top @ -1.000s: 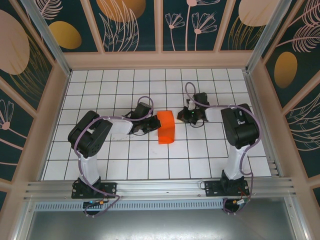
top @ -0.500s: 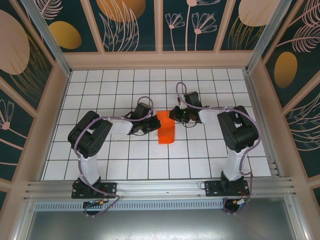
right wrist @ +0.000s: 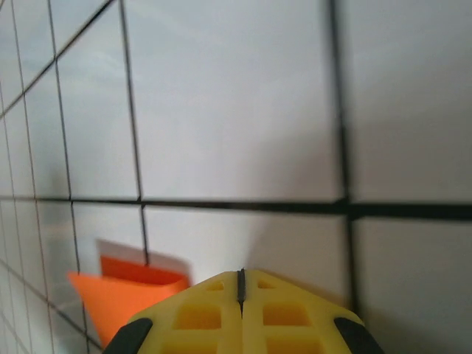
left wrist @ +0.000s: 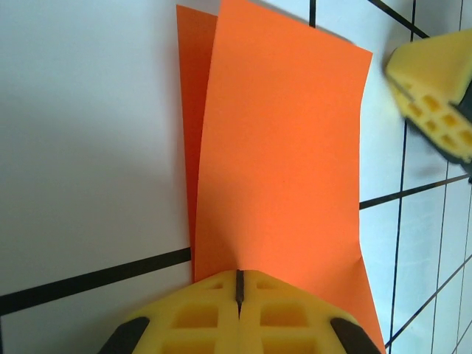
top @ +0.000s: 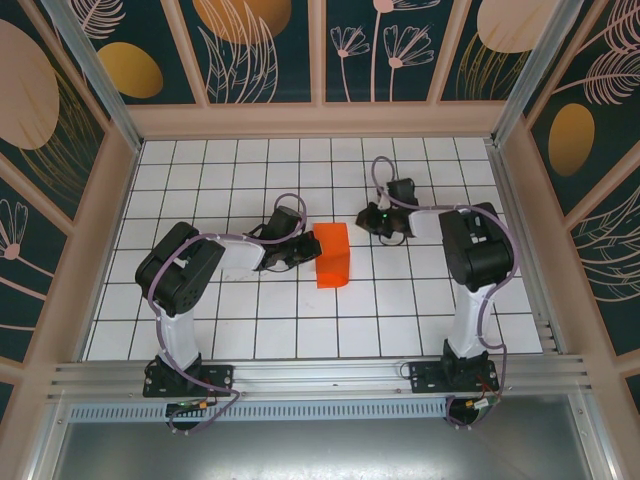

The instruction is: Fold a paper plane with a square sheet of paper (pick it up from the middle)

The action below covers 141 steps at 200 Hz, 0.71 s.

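Bright, even light from above; shadows on the white tabletop [top: 300, 330] are soft and short. The right wrist view is blurred, grid lines [right wrist: 243, 209] smeared; the left wrist view is sharp.

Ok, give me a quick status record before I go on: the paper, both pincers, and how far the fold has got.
paper: orange, folded over into two layers, top layer bowed up, lying on the table
left pincer: shut, pinching the paper at its left edge
right pincer: shut, empty, just off the paper's far right corner, not touching it
progress: first fold only, no plane shape yet
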{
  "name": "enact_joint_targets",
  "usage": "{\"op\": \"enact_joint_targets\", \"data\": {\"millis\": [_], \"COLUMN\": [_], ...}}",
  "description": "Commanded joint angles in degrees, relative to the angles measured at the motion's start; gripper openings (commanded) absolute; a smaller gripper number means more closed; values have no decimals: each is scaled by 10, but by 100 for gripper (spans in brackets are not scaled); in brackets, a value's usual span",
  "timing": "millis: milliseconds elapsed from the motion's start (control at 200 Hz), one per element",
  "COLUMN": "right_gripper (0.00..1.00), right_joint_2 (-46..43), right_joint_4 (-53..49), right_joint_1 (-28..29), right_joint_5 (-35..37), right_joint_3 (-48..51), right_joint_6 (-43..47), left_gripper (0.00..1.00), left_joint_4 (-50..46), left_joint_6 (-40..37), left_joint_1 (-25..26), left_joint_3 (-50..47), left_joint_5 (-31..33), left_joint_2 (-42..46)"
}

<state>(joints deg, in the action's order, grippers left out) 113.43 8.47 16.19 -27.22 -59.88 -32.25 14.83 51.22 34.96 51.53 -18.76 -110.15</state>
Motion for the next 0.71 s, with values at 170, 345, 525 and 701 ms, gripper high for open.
{"op": "enact_joint_targets", "data": {"millis": [170,345,525,701], "right_gripper": [0,0,0,0], "right_joint_2": [-71,-45,7,43], "right_joint_4": [2,4,2,-15], "right_joint_1": [23,81,86,59], "right_joint_5": [23,-4,-5,36], "right_joint_3": [30,20,-22,-57], "right_joint_6": [1,-8,-19,-42], "left_gripper": [0,0,0,0], "left_joint_4": [-171,-172,-172,-170], "left_joint_6": [-15,-16,-16,-16], "left_joint_1": [1,1,1,1], "left_joint_3": [-47,-46,-47,-51], "left_joint_5": [73,72,72,72], "left_joint_2": [-64,-66,-64,-67]}}
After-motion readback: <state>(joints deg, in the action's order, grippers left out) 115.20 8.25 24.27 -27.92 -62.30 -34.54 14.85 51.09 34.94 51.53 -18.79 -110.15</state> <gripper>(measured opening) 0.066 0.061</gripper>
